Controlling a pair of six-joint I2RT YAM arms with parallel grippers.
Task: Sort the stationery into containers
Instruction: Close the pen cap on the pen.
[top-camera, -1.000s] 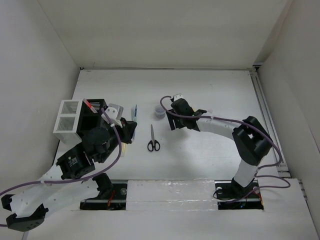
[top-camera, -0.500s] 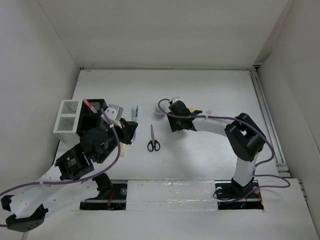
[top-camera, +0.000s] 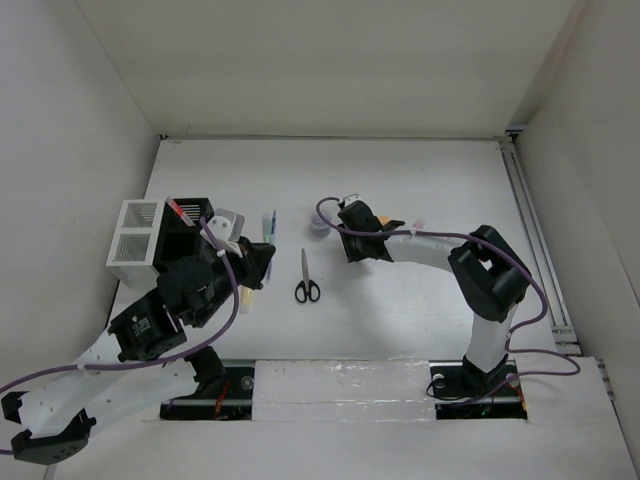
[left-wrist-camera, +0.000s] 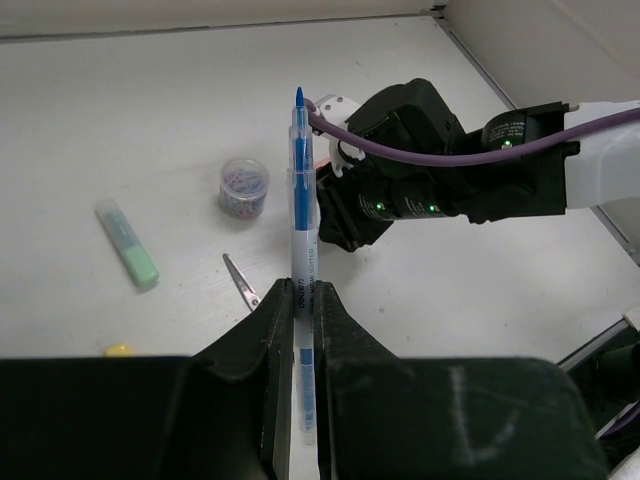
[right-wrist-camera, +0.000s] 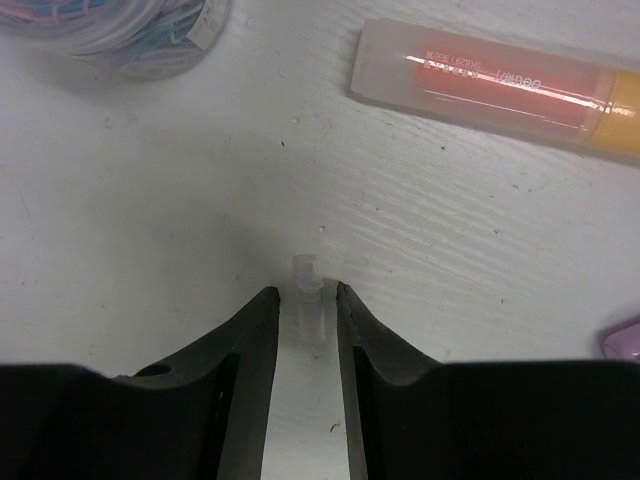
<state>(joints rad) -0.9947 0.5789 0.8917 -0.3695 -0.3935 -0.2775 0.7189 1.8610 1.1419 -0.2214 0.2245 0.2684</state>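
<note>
My left gripper (left-wrist-camera: 300, 290) is shut on a thin blue pen (left-wrist-camera: 301, 200) and holds it above the table, right of the black organiser (top-camera: 186, 226) and the white organiser (top-camera: 134, 244); it also shows in the top view (top-camera: 260, 264). My right gripper (right-wrist-camera: 300, 292) is down on the table, jaws closing on a small clear cap (right-wrist-camera: 308, 272); in the top view (top-camera: 345, 228) it is just right of a small round tub (top-camera: 319, 226). An orange highlighter (right-wrist-camera: 500, 88) lies just beyond it. Black-handled scissors (top-camera: 306, 280) lie between the arms.
A green highlighter (left-wrist-camera: 128, 243) lies left of the tub (left-wrist-camera: 244, 186). A yellow highlighter (top-camera: 246, 294) lies under my left wrist. A purple item (right-wrist-camera: 625, 340) shows at the right wrist view's edge. A red pen (top-camera: 178, 210) stands in the black organiser.
My right gripper has moved down and now rests at the table. My left gripper has barely moved and still holds the blue pen.
</note>
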